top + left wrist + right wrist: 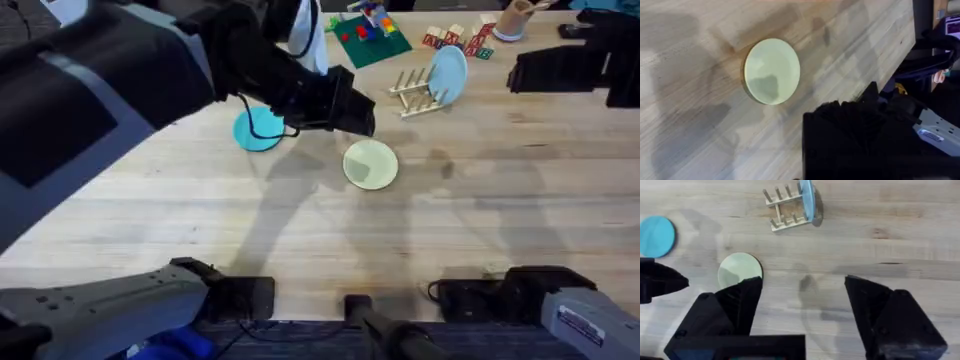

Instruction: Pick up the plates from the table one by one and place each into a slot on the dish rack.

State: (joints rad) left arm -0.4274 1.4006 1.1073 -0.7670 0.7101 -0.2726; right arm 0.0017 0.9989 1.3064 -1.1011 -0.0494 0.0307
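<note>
Three plates in play: pale yellow plate (370, 164) flat on the table (300, 230) near mid; teal plate (258, 129) flat, partly under the left arm; a light-blue plate (447, 75) already upright in a slot of the dish rack (418, 92), far side of table; left tool (358, 112) hangs over the table just beside the yellow plate, pressed together; right tool (802, 305) spread wide, nothing between its fingers, held above the table w/ the yellow plate just past one finger; plates look like thin plastic: prob. light, stiff, smooth & a bit slippery, not fragile; lying flat there's little to pinch, so best hold is the rim edge, tipping it up off the wood; writing: a white label shows on the right arm's base (580, 318), text too small to read; no brand on plates or rack
</note>
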